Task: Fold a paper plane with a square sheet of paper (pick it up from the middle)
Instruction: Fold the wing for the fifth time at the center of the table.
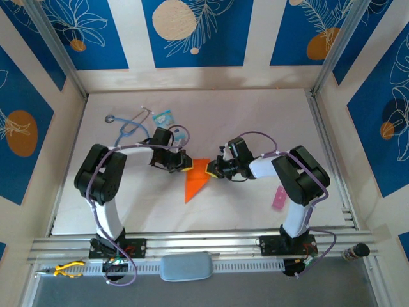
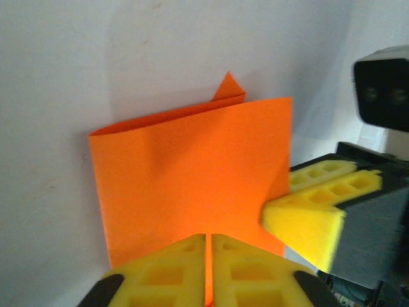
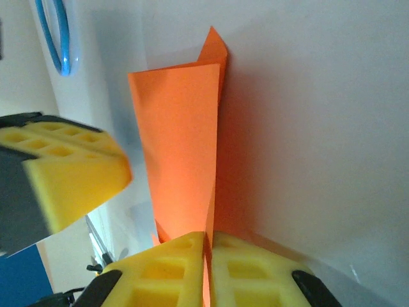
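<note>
Left gripper (image 2: 208, 248), seen from its own wrist camera, has its two yellow foam fingers pressed together with only a thin sliver of orange between them: it is pinching one edge of the orange paper (image 2: 192, 173). Right gripper (image 3: 206, 246) does the same from the opposite side, its yellow fingers closed on another edge of that paper. From above we see both arms bent inward so that the two grippers meet near the middle of the white table (image 1: 255, 121), the left one on the paper's left and the right one on its right, very near each other. We see the paper folded over on itself. From above it is widest between the grippers and narrows to a point toward the near edge of the table. In the wrist views a small triangular corner peeks out beyond the folded layer. We cannot tell whether the paper rests on the table or is lifted a little. Far and left of the grippers lie a blue stethoscope (image 1: 128, 128) and a light-blue packet (image 1: 163, 117). A small pink strip (image 1: 279, 198) lies on the right, beside the right arm, well apart from the paper.
</note>
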